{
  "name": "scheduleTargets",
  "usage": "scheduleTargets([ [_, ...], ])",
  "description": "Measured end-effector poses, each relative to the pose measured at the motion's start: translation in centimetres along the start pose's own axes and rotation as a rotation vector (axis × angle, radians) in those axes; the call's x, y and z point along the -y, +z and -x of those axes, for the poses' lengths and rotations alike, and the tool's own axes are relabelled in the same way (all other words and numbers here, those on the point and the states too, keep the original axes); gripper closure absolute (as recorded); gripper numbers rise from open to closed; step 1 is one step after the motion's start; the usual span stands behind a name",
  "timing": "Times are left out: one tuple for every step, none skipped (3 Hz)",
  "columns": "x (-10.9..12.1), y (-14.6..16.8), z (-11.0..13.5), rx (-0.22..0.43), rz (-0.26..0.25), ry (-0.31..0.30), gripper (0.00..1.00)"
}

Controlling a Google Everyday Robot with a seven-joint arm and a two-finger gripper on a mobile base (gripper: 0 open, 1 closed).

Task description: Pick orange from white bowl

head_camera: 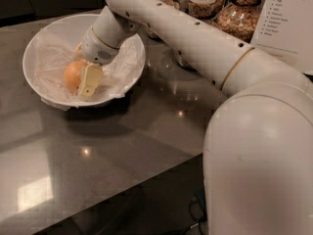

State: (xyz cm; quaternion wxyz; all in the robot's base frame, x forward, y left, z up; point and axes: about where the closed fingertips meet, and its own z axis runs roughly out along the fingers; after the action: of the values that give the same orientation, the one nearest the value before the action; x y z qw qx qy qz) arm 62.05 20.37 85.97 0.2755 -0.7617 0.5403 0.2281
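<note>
The orange [72,75] lies in the white bowl [44,33] on crumpled white paper, left of the bowl's middle. The bowl stands on the grey counter at the upper left. My gripper [81,82] reaches down into the bowl from the right and has its open fingers around the orange, not yet gripping it. The far side of the orange is hidden behind the fruit itself. My white arm [195,38] stretches from the lower right across the counter to the bowl.
Several glass jars of cereal [239,16] stand along the back of the counter, with a white printed sign [288,18] at the far right. The grey counter [98,151] ends in an edge at the front right, by my base [259,160].
</note>
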Motion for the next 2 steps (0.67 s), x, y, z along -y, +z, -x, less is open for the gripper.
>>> scheduleTargets([
  [0.25, 0.66, 0.29, 0.011, 0.013, -0.005, 0.19],
  [0.25, 0.66, 0.29, 0.011, 0.013, -0.005, 0.38],
])
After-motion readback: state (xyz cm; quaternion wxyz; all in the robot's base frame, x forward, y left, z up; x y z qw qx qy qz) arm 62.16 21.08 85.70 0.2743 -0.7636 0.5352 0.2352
